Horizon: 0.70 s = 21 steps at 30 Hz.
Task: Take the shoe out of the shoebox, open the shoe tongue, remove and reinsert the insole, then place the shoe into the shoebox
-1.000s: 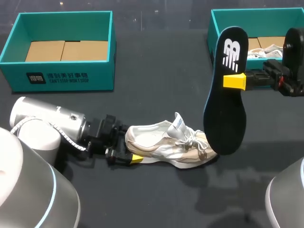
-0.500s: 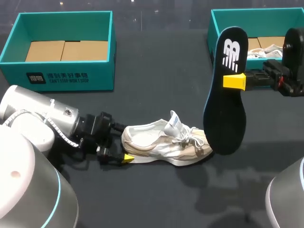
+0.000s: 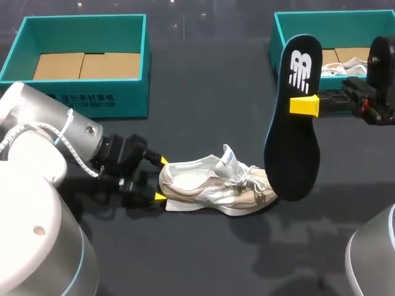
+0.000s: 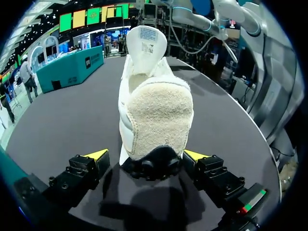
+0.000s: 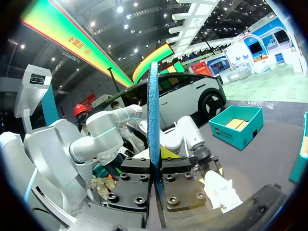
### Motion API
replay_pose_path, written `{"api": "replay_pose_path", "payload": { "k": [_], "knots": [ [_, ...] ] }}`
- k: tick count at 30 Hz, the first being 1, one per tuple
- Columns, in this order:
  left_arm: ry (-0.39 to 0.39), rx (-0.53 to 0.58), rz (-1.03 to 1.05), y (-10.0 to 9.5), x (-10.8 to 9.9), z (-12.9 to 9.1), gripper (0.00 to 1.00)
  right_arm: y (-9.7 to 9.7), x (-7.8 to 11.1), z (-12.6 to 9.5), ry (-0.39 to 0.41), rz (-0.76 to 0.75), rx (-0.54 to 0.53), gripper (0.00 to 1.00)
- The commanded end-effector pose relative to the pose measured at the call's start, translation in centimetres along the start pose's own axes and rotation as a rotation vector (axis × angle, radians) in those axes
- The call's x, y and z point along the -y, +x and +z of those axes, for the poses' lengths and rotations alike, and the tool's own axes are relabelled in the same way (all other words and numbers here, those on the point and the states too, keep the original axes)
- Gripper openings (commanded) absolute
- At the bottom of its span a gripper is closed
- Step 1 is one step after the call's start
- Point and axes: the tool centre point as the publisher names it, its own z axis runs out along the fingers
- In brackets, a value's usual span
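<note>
We count 2 teal shoeboxes (image 3: 80, 98) (image 3: 274, 43) at the table's (image 3: 203, 92) far side, 1 shoe (image 3: 216, 188) on the table betw. our arms and 1 insole (image 3: 293, 123). R gripper (image 3: 304, 105) pinches the insole upright above the toe. L gripper (image 3: 160, 179) is spread either side of the heel. Vs 1 s ago: L fingers have opened and the shoe has slid slightly left. Insole and R arm unchanged.

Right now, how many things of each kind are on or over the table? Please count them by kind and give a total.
Boxes: 2, the left box and the right box
Shoes: 1, the shoe on the table
Insoles: 1, the insole held above the table
Unclear: 1, a white thing in the right box, partly hidden
Total: 5
</note>
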Motion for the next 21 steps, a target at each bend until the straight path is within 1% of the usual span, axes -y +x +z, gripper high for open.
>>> {"api": "replay_pose_path", "payload": {
  "k": [1, 8, 9, 11, 12, 13, 14, 15, 16, 17, 18, 21],
  "knots": [
    [-0.049, 0.001, -0.002, 0.2, 0.4, -0.4, 1.00, -0.1, 0.0, 0.2, 0.000, 0.001, 0.000, 0.00],
    [-0.049, 0.001, -0.002, 0.2, 0.4, -0.4, 1.00, -0.1, 0.0, 0.2, 0.000, 0.001, 0.000, 0.00],
    [-0.074, 0.002, 0.021, 0.5, 0.6, -0.4, 1.00, -0.1, 0.0, 0.2, 0.000, 0.001, 0.000, 0.00],
    [-0.164, -0.002, -0.009, 0.6, 1.2, -0.8, 1.00, -0.1, 0.0, 0.2, 0.000, 0.001, 0.000, 0.00],
    [-0.175, -0.003, 0.014, 0.9, 1.5, -1.3, 1.00, -0.1, 0.0, 0.2, 0.000, 0.001, 0.000, 0.00],
    [-0.252, -0.004, 0.005, 1.1, 1.9, -1.7, 1.00, -0.1, 0.0, 0.2, 0.000, 0.001, 0.000, 0.00],
    [-0.284, -0.010, 0.013, 1.2, 2.1, -1.9, 1.00, -0.1, 0.0, 0.2, 0.000, 0.001, 0.000, 0.00],
    [-0.302, -0.030, 0.011, 1.4, 2.5, -2.5, 1.00, -0.1, 0.0, 0.2, 0.000, 0.001, 0.000, 0.00],
    [-0.343, -0.042, -0.001, 1.3, 2.7, -2.7, 1.00, -0.1, 0.0, 0.2, 0.000, 0.001, 0.000, 0.00],
    [-0.404, -0.039, 0.005, 1.3, 3.2, -3.0, 1.00, -0.1, 0.0, 0.2, 0.000, 0.001, 0.000, 0.00],
    [-0.443, -0.026, 0.009, 1.4, 3.8, -3.5, 1.00, -0.1, 0.0, 0.2, 0.000, 0.001, 0.000, 0.00],
    [-0.443, -0.026, 0.009, 1.4, 3.8, -3.5, 1.00, -0.1, 0.0, 0.2, 0.000, 0.001, 0.000, 0.00]
  ]
}}
